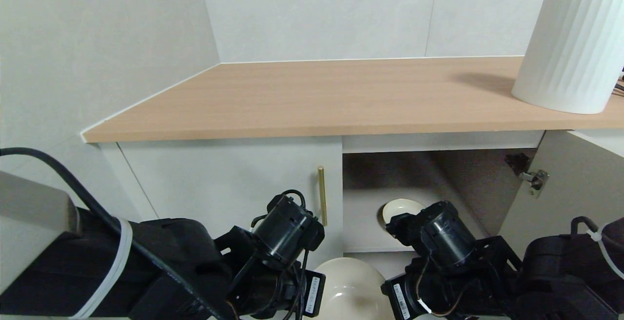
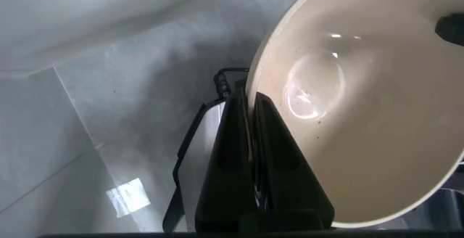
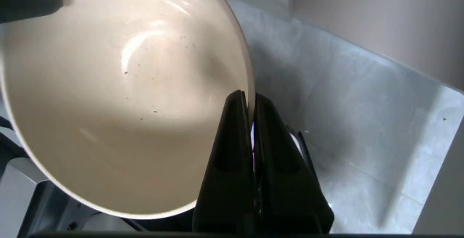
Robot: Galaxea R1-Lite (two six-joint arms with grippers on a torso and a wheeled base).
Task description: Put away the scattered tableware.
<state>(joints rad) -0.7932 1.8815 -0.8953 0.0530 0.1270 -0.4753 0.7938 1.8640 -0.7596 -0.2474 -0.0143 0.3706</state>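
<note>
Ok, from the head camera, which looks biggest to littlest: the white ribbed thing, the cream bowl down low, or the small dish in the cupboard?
1. white ribbed thing
2. cream bowl, partly hidden and nearest the camera
3. small dish, partly hidden and farther back, so its real size is unsure

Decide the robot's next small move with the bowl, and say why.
Probably let go of the cream bowl with the left gripper. The left gripper and right gripper each clamp its rim on opposite sides, the bowl sits low in front of the opening, and a smaller dish already rests inside.
</note>
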